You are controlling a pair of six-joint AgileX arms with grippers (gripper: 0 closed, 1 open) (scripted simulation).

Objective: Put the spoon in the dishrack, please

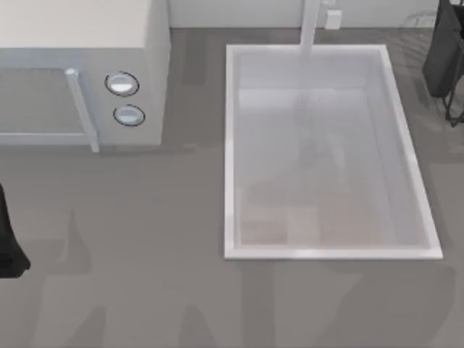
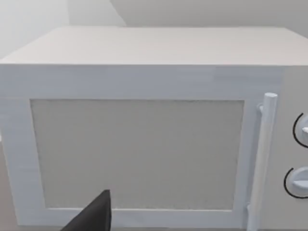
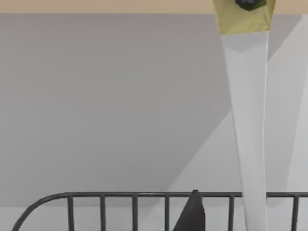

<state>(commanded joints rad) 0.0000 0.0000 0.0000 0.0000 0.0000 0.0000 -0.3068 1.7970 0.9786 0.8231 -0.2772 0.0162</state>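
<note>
A smooth grey counter fills the top view; a boxy white microwave sits upper left, a rectangular white sink at centre right. The thin dark wire dishrack is at the upper right edge. In the right wrist view the slim white spoon hangs above the rack rails. Whether either gripper is spread, I cannot tell.

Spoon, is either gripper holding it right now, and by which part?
Cannot tell. The spoon crosses the dishrack wire close to the right gripper, but no contact point is visible.
</note>
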